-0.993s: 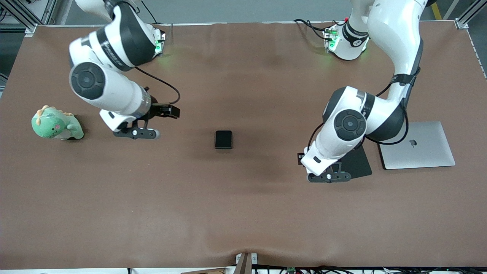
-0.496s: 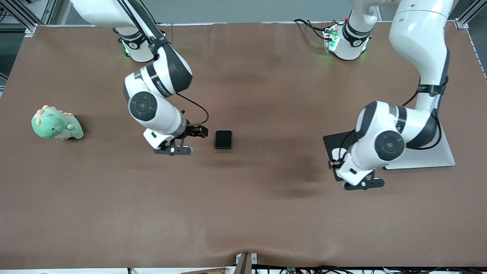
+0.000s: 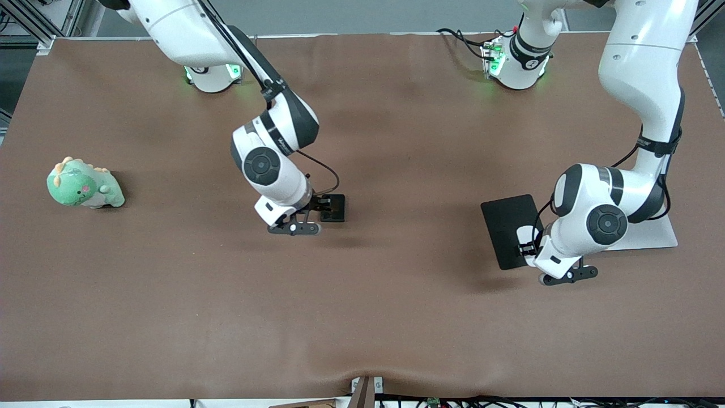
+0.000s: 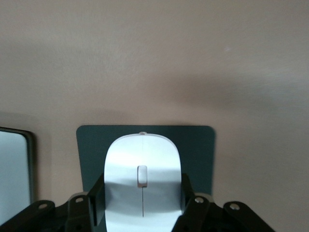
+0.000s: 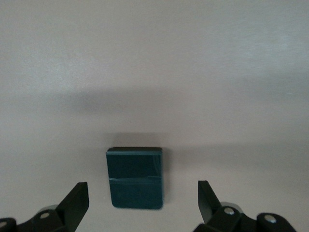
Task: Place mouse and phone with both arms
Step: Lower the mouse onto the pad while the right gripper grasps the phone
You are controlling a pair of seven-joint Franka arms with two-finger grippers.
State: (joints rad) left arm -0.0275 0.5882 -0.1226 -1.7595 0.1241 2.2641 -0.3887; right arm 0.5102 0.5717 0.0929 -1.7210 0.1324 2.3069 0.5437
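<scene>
While both arms are out over the brown tabletop (image 3: 362,317), I work down from the big things. Toward the left arm's end a silver laptop (image 3: 657,235) lies closed, and beside it sits the flat black mouse pad (image 3: 507,226). A green plush dinosaur (image 3: 84,185) rests well apart at the right arm's end.

My worries come next. The left hand (image 3: 566,276) hangs over the pad, so a release now might drop the mouse (image 4: 143,186) onto the pad from a height; I judge it needs lowering first. The right hand (image 3: 306,224) hovers over the phone (image 5: 135,178), which lies mid-table, and the phone looks roughly centred between the fingers in the wrist view, but a close now would come too high to grip it.

As for grips, the left hand is clamped tight on the white mouse, one finger on each flank, holding it above the pad. The right hand is spread fully wide, empty, fingers straddling the phone without touching it.
</scene>
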